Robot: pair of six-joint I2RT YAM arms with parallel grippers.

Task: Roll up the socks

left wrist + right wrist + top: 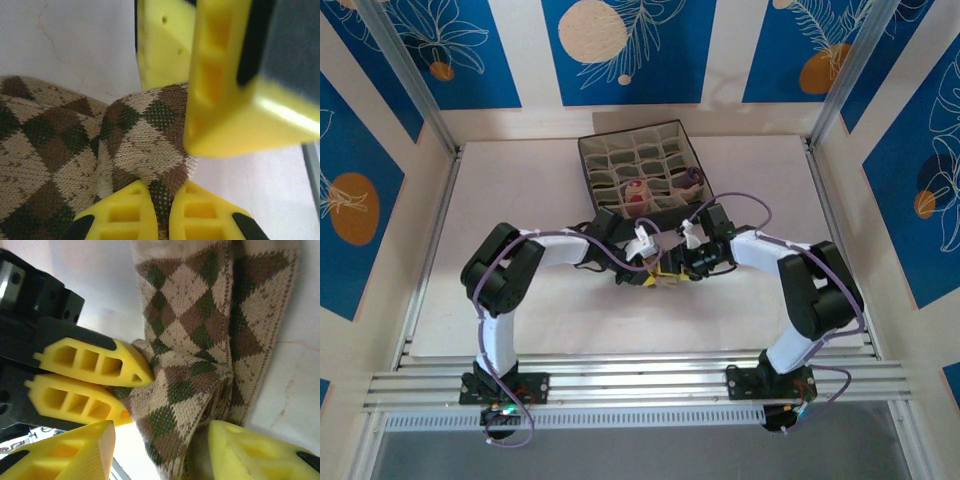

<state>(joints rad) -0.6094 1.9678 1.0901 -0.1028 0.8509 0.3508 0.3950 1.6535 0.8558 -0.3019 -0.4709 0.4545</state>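
While white table (520, 200) lies beneath both grippers, grey compartment box (638, 170) sits just beyond them. Below fingertips: diamond-patterned sock (50, 150), bunched. left gripper (160, 217) pinched tight on sock fold. right gripper (161, 440) half open, fingers straddling sock, not clamping.

Your left arm (505, 275) rises from its base to a bent elbow, then runs right toward mid-table. Your right arm (815, 285) mirrors it, forearm running left, so the two wrists nearly meet. Your left gripper (161, 202) is clamped tight, its yellow fingers (95, 361) pinching a fold of the sock (50, 150). Your right gripper (160, 445) faces it at close range with its jaws half open, one finger on each side of the sock, gripping nothing.
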